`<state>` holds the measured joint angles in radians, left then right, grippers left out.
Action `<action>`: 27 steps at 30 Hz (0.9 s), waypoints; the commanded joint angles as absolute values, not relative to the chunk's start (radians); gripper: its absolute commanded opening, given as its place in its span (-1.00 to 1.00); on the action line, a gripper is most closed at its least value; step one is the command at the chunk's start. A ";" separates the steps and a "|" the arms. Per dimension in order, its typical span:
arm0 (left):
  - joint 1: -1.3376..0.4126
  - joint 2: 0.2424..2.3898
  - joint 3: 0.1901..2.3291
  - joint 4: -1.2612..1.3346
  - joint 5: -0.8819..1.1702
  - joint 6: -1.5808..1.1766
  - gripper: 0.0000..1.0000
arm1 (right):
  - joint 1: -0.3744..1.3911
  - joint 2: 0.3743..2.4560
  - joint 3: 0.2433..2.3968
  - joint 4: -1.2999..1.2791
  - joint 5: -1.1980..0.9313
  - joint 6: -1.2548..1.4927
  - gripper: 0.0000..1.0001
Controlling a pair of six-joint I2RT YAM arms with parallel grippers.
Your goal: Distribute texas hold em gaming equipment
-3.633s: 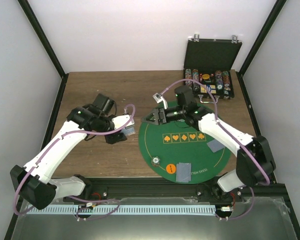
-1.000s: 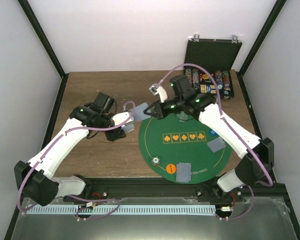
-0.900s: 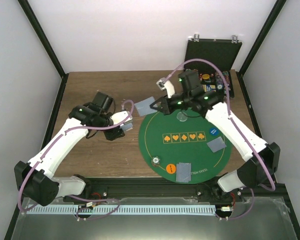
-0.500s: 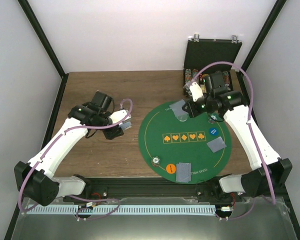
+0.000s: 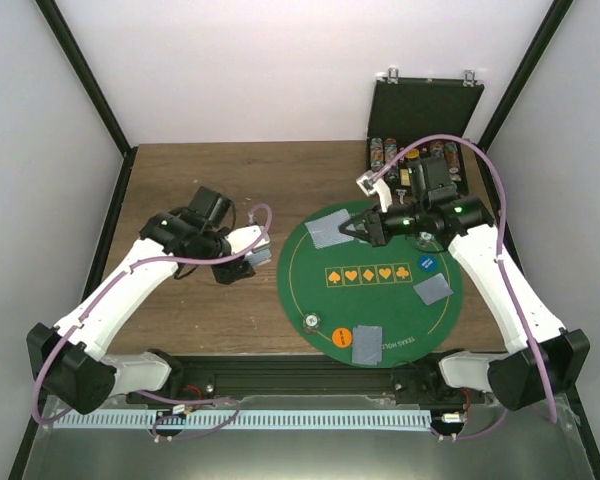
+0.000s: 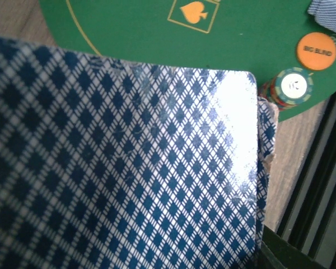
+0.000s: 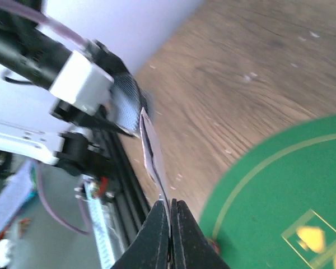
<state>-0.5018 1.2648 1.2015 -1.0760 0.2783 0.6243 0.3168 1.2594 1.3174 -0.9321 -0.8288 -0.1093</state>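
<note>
Card (image 5: 330, 232) up in the right tool (image 5: 356, 228), jaws closed tight on one edge, hanging over the far-left part of the green mat (image 5: 305, 285)! The wrist view shows it edge-on, running straight out ahead of the fingertips (image 7: 157, 235), long axis aimed at the left arm. Left tool (image 5: 242, 265) sits clamped on the deck (image 6: 117, 157) above bare bench (image 5: 180, 180), just off the mat's left rim. Near card (image 5: 367, 343) and right-side card (image 5: 433, 289) lie flat on the felt, by the orange disc (image 5: 341, 338) and blue disc (image 5: 427, 263). My read: the far seat lies directly beneath, right arm nearest, open felt all round; only the case (image 5: 425, 105) crowds the far right.
</note>
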 commanded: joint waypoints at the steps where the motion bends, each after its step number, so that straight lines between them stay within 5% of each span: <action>1: -0.529 1.233 1.231 -1.085 0.330 0.646 0.04 | 0.332 1.293 1.230 -0.560 -1.161 0.208 -0.99; 6: -0.547 1.239 1.242 -1.098 0.346 0.650 0.05 | 0.447 1.339 1.137 -0.252 -1.219 0.450 -0.99; 27: -0.552 1.243 1.273 -1.122 0.403 0.660 0.06 | 0.550 1.482 1.240 -0.305 -1.117 0.500 -0.99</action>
<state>-0.5461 1.2518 1.2377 -1.1244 0.3767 0.6518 0.5213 1.4586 1.1797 -0.3424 -1.1557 0.4572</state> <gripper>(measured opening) 0.530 0.024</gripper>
